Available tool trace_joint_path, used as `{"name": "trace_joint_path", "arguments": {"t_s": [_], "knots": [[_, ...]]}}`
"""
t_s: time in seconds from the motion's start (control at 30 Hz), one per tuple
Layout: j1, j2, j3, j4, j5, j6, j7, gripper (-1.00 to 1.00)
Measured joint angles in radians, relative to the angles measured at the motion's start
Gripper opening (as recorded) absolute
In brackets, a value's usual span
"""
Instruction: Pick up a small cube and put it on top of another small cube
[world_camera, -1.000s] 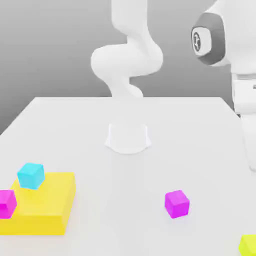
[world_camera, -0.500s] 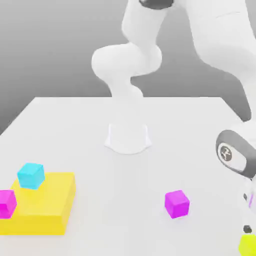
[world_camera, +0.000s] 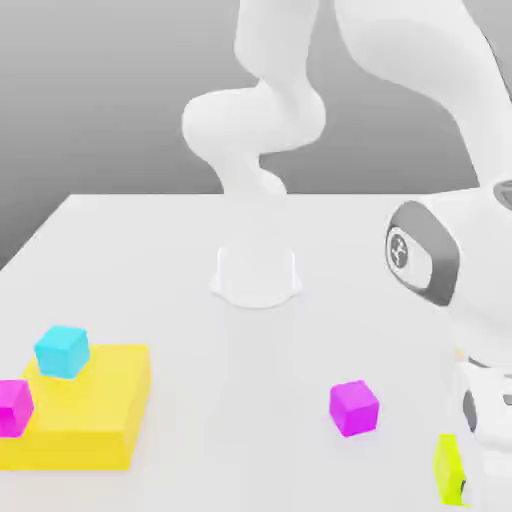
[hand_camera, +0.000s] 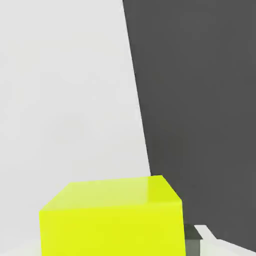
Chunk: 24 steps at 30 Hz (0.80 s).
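Robot gripper (world_camera: 462, 487) closed on the lime cube (world_camera: 448, 467) near the table (world_camera: 150, 250) edge.
From the magenta cube (world_camera: 353, 407) at centre, the lime cube sits toward four o'clock.

Cyan cube (world_camera: 62, 351): seated on the yellow block's top, near its far corner.
Yellow block (world_camera: 95, 420): laid flat at the exterior view's left.
Tabletop (world_camera: 180, 260): white, plain.
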Motion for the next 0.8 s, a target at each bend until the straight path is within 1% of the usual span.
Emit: {"name": "trace_joint_path", "arguments": {"t_s": [0.2,0.43,0.5,0.53,0.57,0.8], "knots": [[-0.119,-0.100,-0.152,-0.059,0.026,-0.045,0.106,-1.00],[-0.272,-0.216,-0.347,-0.136,0.033,-0.095,0.259,-1.00],[-0.331,-0.197,-0.397,-0.141,0.073,-0.081,0.278,-1.00],[-0.368,-0.161,-0.411,-0.140,0.116,-0.058,0.271,-1.00],[-0.399,-0.123,-0.412,-0.140,0.159,-0.029,0.257,1.00],[-0.416,-0.111,-0.421,-0.138,0.172,-0.023,0.260,1.00]]}}
